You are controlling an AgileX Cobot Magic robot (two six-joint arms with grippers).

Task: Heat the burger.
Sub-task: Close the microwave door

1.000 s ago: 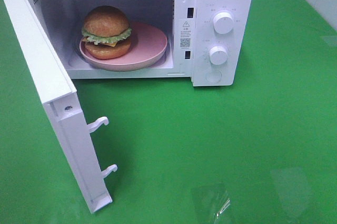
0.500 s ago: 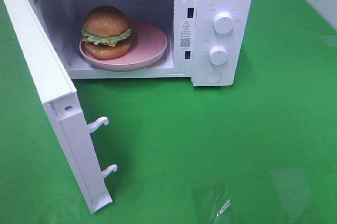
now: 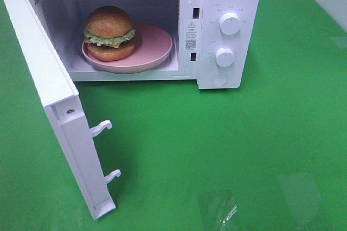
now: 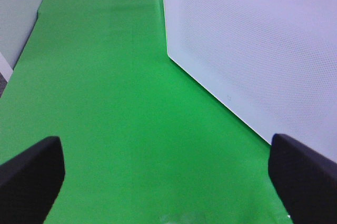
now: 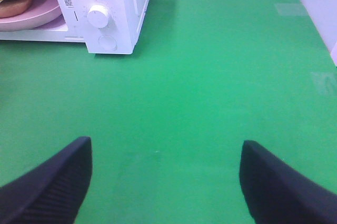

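Inside the white box-shaped microwave (image 3: pixel 227 3), the burger (image 3: pixel 110 33) with its glossy brown bun, green lettuce and yellow cheese is sitting on the left part of a shallow round pink bowl (image 3: pixel 154 46), which is resting on the oven floor. Its white hinged door (image 3: pixel 49 95) is standing wide open to the left, two hooked latches (image 3: pixel 102 127) pointing out from its edge. Two round white knobs (image 3: pixel 230 24) are sitting one above the other on the control panel at the right. Everything is standing on a green cloth (image 3: pixel 217 144).

The left gripper (image 4: pixel 167 174) is hovering over bare cloth beside a white dotted panel (image 4: pixel 253 50), its black fingers (image 4: pixel 31 174) spread wide and grasping nothing. The right gripper (image 5: pixel 166 182) is hovering over the cloth in front of the microwave, well apart from it, its fingers (image 5: pixel 52 182) likewise parted and holding nothing.
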